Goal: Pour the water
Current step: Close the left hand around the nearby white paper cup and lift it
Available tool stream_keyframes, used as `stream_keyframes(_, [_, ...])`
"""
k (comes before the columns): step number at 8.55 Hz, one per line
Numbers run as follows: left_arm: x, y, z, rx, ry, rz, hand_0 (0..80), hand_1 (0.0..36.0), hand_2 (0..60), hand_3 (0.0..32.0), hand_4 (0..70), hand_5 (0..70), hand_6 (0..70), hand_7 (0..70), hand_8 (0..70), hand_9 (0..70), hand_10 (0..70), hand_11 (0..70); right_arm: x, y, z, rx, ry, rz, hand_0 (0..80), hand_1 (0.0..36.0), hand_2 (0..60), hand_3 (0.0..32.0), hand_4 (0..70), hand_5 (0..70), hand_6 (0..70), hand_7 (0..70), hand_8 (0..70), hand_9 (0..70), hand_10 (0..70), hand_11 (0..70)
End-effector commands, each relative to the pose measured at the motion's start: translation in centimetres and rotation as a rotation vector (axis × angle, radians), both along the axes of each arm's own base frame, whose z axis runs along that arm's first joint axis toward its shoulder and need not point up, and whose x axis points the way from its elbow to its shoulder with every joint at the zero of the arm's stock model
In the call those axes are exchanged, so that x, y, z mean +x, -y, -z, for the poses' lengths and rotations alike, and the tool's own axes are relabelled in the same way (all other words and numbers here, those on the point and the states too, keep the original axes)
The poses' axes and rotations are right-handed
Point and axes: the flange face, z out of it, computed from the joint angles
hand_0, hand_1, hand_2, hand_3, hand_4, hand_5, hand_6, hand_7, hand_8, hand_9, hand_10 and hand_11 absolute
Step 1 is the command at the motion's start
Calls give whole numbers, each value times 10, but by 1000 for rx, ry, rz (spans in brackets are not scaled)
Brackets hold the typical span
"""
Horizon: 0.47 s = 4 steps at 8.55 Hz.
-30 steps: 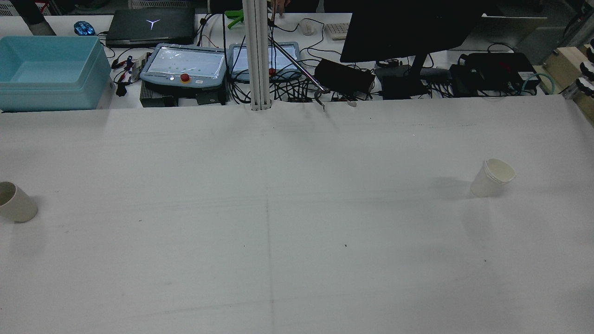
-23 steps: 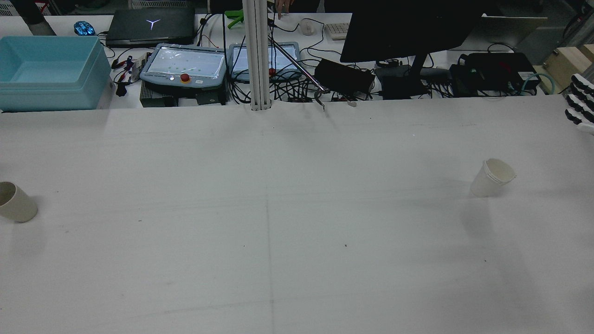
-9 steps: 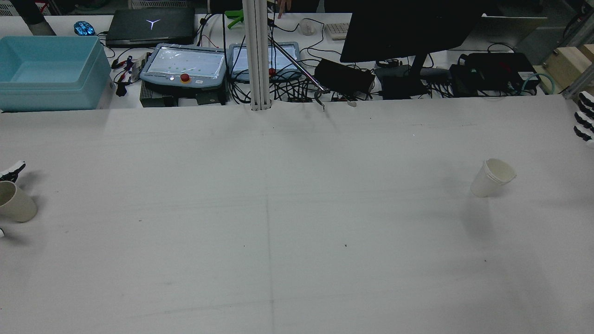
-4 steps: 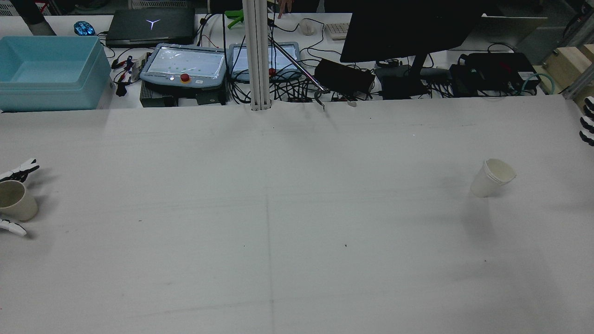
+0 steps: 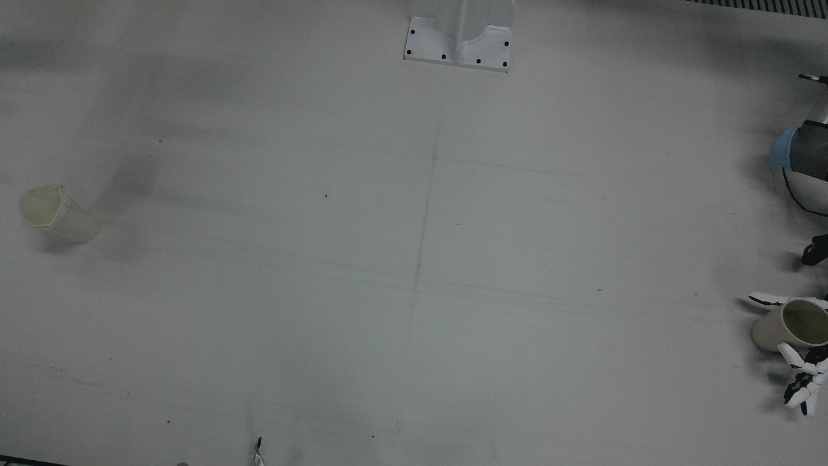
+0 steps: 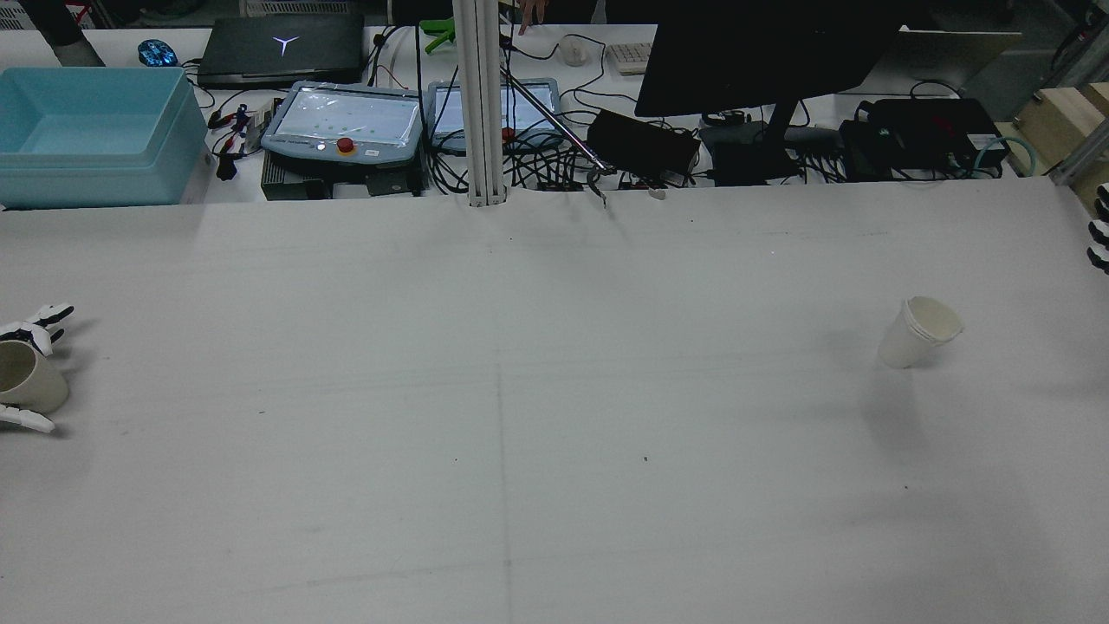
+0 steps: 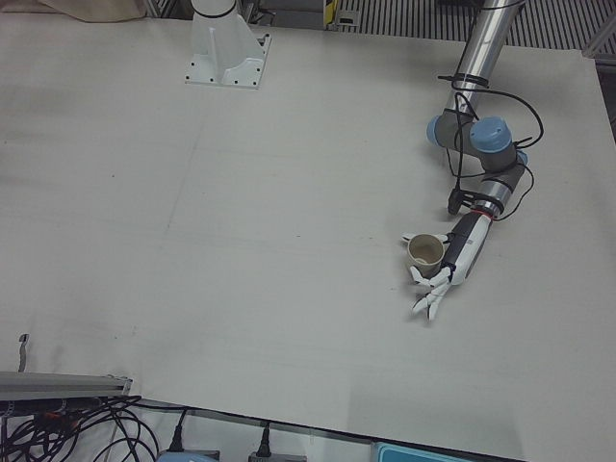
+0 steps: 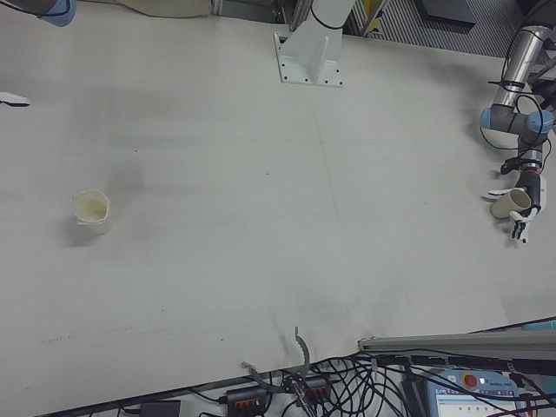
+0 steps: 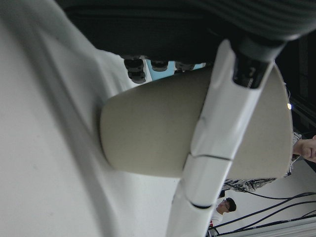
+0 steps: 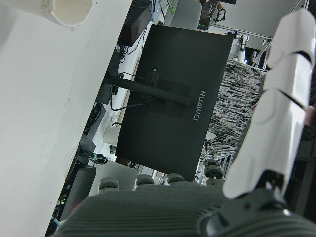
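Standing between left robot hand [image 7: 445, 271] fingers, beige cup [image 7: 425, 252].

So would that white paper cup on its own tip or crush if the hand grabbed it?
Probably both, if handled roughly. The white paper cup looks thin-walled, so a firm squeeze could dent it. It stands upright on a base narrower than its rim, so a sideways nudge might topple it.

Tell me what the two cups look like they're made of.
Beige cup at the left hand: looks like matte plastic or ceramic, with a smooth, thick, even wall; can't tell which. White cup: likely thin paper, with stepped rims suggesting several nested cups.
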Motion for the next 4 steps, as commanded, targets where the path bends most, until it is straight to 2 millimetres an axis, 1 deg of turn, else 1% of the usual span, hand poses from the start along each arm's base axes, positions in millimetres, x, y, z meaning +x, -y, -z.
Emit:
stream_keyframes(1, [5,6,28,-51,-79,-19,800,360,600,0,319,700,112,114,17,8,41,104,6,-3,-1,10,8,-7,488,198,86,0,0,22,0,0,0,0,0,0])
stream_keyframes(2, [8,9,43,-73,-117,-28,800,360,600,0,317,700,111,113,17,8,39,103,12,-13,-23,11,18,4,487,197,88,0,0,22,0,0,0,0,0,0])
stream_keyframes(3, [13,14,65,-54,-150,-35,800,360,600,0,319,700,112,114,16,8,38,101,14,-22,-57,10,23,2,490,202,94,0,0,24,0,0,0,0,0,0])
stream_keyframes(4, [25,17,104,-43,-166,-54,800,360,600,0,320,700,116,115,16,9,38,100,10,-33,-110,11,15,19,521,239,118,0,0,40,0,0,0,0,0,0])
